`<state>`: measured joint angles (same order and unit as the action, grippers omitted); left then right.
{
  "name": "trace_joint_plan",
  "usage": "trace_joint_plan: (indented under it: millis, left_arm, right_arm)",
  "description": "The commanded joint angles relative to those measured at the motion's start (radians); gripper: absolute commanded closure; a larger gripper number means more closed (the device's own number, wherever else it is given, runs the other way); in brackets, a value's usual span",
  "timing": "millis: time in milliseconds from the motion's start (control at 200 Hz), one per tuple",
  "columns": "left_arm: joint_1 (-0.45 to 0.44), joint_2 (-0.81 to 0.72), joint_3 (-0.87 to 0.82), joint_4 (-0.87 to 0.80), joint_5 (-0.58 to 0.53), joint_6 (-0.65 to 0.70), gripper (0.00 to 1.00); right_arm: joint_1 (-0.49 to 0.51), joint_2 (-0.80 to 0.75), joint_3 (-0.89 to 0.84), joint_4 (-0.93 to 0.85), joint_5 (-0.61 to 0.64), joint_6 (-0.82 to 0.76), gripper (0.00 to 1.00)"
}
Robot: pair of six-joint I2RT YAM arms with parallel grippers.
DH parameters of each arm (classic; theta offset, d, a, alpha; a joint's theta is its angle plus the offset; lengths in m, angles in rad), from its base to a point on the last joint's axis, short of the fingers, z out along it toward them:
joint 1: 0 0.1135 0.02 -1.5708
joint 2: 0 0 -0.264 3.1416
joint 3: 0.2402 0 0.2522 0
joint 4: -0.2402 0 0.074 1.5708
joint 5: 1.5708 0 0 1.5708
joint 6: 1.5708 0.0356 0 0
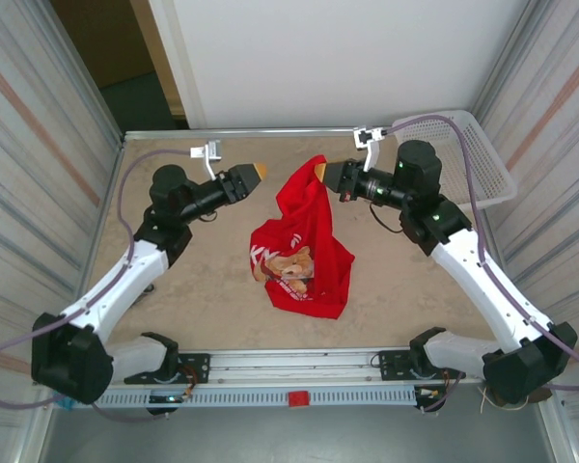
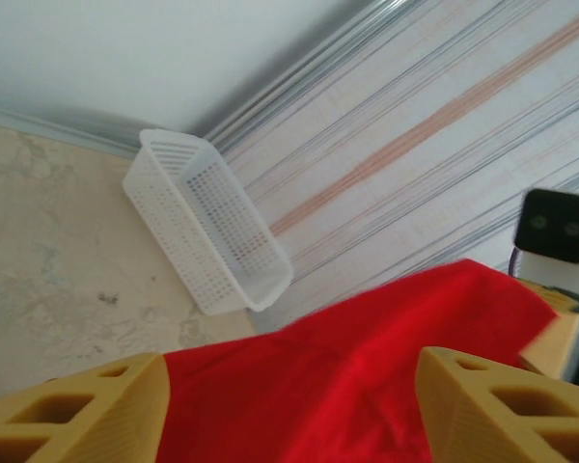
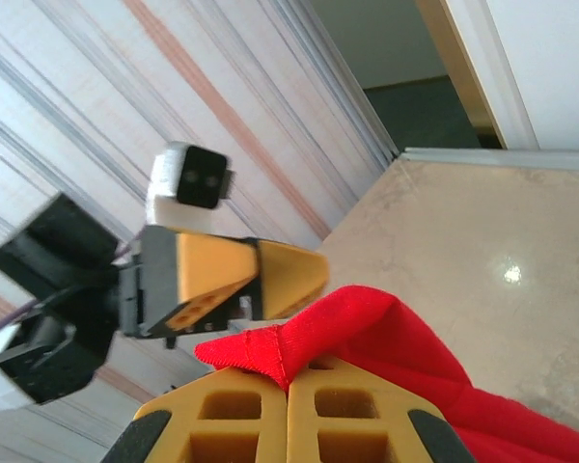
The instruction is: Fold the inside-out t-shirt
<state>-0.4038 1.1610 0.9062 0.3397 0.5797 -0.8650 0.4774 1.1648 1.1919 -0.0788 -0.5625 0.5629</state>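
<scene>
We see the t-shirt [image 1: 304, 207] as soft, matt red cloth, the basket [image 2: 207, 227] as white perforated plastic, and the table [image 1: 193, 280] as smooth, mottled beige, faintly glossy.
</scene>
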Motion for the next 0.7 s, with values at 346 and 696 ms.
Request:
trace_joint_plan:
  millis: [346,696]
  left_arm:
    - [-0.397,0.004,0.209,-0.451,-0.558,0.538,0.61]
    - [-0.402,0.103,0.273,-0.447,-0.597,0.606,0.71]
  right_arm:
    - [-0.007,0.015,-0.037,0.071,-0.024,0.066,1.0]
    - [-0.006,0.017,-0.038,0.08,-0.024,0.075,1.0]
